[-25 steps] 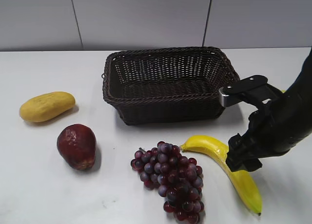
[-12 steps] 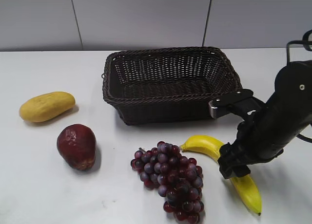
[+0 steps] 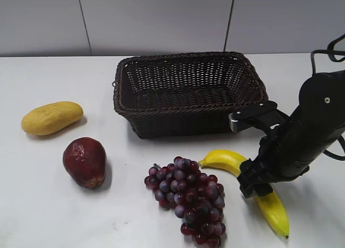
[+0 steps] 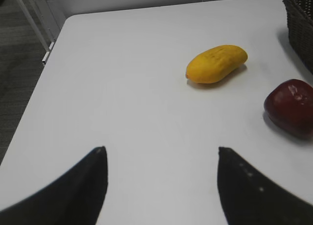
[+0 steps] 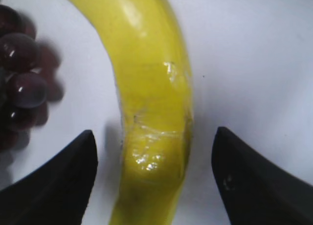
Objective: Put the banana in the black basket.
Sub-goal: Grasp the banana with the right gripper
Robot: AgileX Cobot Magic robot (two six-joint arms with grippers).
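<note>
A white table [image 3: 48,205] fills most of the scene, matte and smooth, with soft shadows under each object. Behind it runs a pale grey wall [image 3: 156,19] split by thin dark vertical seams. In the left wrist view the table's rounded corner shows at 11 o'clock, with dark grey floor [image 4: 17,88] beyond it.

The black basket [image 3: 188,91] sits at the centre back of the table, a woven rectangle with flared sides and nothing visible inside. At 3 o'clock from it, the black right arm [image 3: 310,129] leans down toward the table.

In front of the basket, at 6 o'clock, lies a bunch of dark purple grapes [image 3: 191,199]. The banana [image 3: 272,207] lies flat on the table just beside the grapes, at their 3 o'clock, well outside the basket.

The right gripper [image 5: 154,176] is spread wide with the banana's middle between its two fingers, neither touching it.

At 8 o'clock from the basket are a dark red fruit [image 3: 84,162] and, further left, a stubby yellow fruit [image 3: 52,117].

The left gripper [image 4: 161,181] hovers spread apart over bare table, holding nothing.
</note>
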